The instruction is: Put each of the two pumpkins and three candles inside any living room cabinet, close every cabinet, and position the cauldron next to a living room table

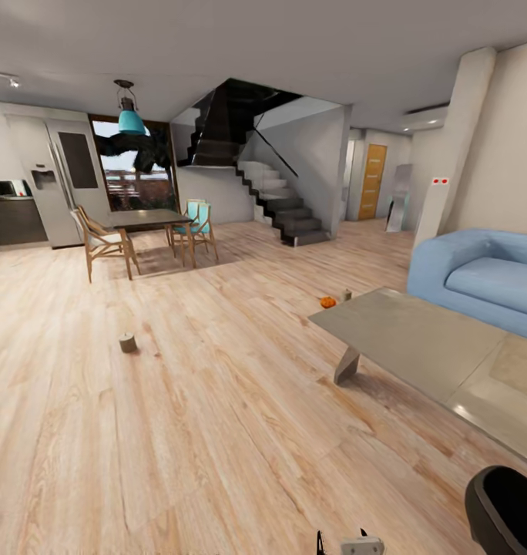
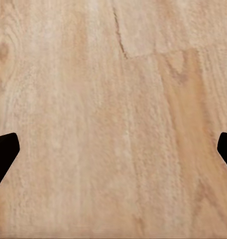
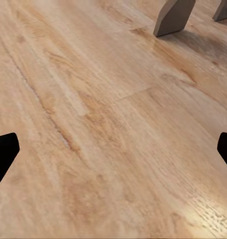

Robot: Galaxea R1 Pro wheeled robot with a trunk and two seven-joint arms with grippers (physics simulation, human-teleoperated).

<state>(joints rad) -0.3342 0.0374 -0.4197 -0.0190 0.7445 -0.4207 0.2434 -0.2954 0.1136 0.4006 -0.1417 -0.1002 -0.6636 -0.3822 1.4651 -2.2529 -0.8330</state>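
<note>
One beige candle (image 1: pixel 127 342) stands alone on the wood floor at the left. A small orange pumpkin (image 1: pixel 327 301) and a second candle (image 1: pixel 347 294) sit on the floor just past the far corner of the grey coffee table (image 1: pixel 417 339). A black rounded shape with a paler rim (image 1: pixel 506 509) fills the bottom right corner; I cannot tell if it is the cauldron. The cabinet is out of view. My left gripper (image 2: pixel 113 154) hangs open over bare floor. My right gripper (image 3: pixel 113 154) is open too, over the floor near a grey table leg (image 3: pixel 173 17).
A blue sofa (image 1: pixel 487 277) stands behind the coffee table at the right. At the back left are a dining table (image 1: pixel 144 220) with wooden chairs and a fridge (image 1: pixel 52 185). Dark stairs (image 1: pixel 283 208) rise at the back centre. Wide wood floor lies between.
</note>
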